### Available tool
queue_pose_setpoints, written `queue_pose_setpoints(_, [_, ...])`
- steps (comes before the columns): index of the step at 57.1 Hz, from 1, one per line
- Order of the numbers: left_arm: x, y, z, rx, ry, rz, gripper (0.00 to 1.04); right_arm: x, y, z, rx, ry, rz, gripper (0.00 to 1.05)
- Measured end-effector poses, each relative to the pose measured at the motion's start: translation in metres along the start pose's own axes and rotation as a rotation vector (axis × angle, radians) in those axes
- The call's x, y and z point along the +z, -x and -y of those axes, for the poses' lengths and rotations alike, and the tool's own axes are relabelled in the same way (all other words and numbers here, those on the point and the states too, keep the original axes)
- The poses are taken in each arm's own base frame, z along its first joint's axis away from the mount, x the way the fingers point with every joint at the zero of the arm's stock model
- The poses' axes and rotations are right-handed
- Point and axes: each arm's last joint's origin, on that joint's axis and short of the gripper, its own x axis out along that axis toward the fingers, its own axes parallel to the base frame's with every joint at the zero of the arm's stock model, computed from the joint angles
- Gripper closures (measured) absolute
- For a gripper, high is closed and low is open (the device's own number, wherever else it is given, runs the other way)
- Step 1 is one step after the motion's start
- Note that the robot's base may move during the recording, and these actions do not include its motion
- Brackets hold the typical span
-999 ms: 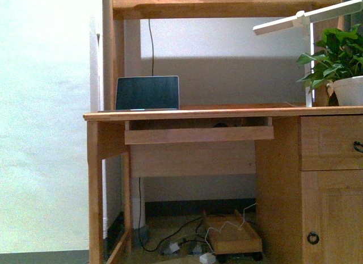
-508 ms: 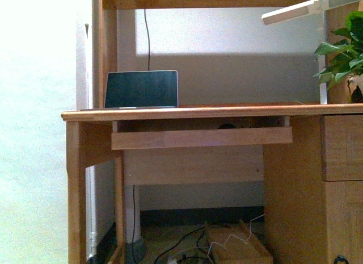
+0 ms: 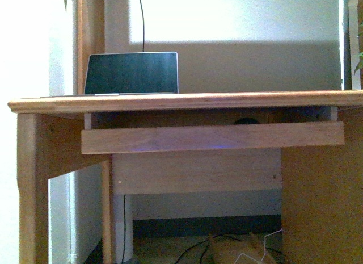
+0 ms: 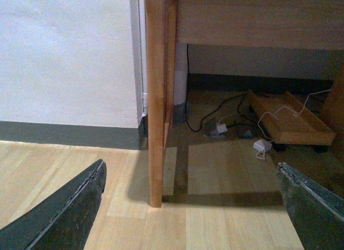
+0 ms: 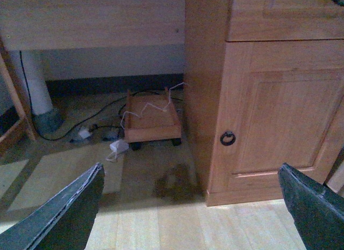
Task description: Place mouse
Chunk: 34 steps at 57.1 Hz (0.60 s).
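Two grippers are being held low over the floor, nearest of all. The left gripper [image 4: 191, 169] is being held spread wide with nothing between its dark fingers [image 4: 70, 207], and the right gripper [image 5: 191, 169] is likewise being held released and empty. Beneath them a pale wooden floor [image 4: 226, 228] is being lit in patches. Just beyond the left gripper the desk's left leg [image 4: 157, 126] is being seen standing on the boards. Beyond the right one a cabinet door [image 5: 269, 126] with a dark ring pull [image 5: 228, 138] is being shown. Farther in, under the desk, a low wheeled wooden trolley [image 5: 153, 121] is being crossed by a white cord, with loose cables [image 4: 215, 113] lying beside it near a dark skirting board [image 4: 64, 134].

Higher up, the front rail of a pull-out shelf [image 3: 212, 137] is being seen just under the desktop [image 3: 181, 100]. Behind that rail, right of centre, only the dark domed top of the mouse [image 3: 247, 121] is being shown, seemingly resting on the shelf, well apart from both grippers. On the desktop's far left an upright dark screen [image 3: 131, 73] is being shown, and behind it a thin black cable [image 3: 140, 20] is being run up the pale wall [image 3: 238, 25].
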Motion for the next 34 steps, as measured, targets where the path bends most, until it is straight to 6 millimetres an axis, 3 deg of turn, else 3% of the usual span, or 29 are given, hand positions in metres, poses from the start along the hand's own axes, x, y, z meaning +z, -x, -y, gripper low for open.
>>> queue_pose_setpoints(34, [-0.0001,0.0000,0.0000,0.000,0.000,-0.001,0.08,-0.0001,0.0000,0.0000,0.000,0.000,-0.001,0.07])
